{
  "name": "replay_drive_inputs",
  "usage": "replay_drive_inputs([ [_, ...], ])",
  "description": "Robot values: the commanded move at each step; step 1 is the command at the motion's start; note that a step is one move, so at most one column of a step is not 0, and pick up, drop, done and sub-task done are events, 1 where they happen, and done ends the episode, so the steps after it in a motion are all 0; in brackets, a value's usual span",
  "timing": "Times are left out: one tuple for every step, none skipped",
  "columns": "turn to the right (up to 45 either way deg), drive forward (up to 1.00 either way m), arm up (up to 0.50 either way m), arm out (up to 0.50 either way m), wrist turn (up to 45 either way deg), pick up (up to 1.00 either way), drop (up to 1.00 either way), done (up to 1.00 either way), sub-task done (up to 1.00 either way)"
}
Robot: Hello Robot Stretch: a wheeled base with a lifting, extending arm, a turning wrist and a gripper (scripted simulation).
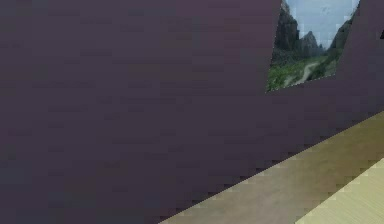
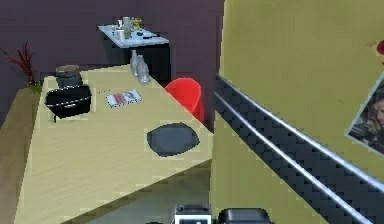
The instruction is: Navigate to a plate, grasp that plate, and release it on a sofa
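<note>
A dark round plate [image 2: 172, 138] lies on the pale yellow table [image 2: 100, 160], near its right edge. At the arm side view's bottom edge, dark parts of the arm and gripper [image 2: 192, 214] peek up, just below the table's near corner. The gripper's far end cannot be made out, so I cannot tell whether it holds anything.
The table also carries a black basket [image 2: 68, 100], a dark bowl [image 2: 68, 72], a flat booklet [image 2: 124, 97] and bottles [image 2: 140, 68]. A red chair [image 2: 188, 97] stands by its right side. A yellow partition [image 2: 300, 90] is close on the right. A dark purple wall [image 1: 130, 100] with a landscape picture [image 1: 310, 45] is close ahead.
</note>
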Motion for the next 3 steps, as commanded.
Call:
replay_drive_inputs([
  [0.0, 0.00, 0.04, 0.00, 0.0, 0.00, 0.00, 0.00, 0.00],
  [0.0, 0.00, 0.00, 0.44, 0.0, 0.00, 0.00, 0.00, 0.00],
  [45.0, 0.00, 0.00, 0.00, 0.0, 0.00, 0.00, 0.00, 0.00],
])
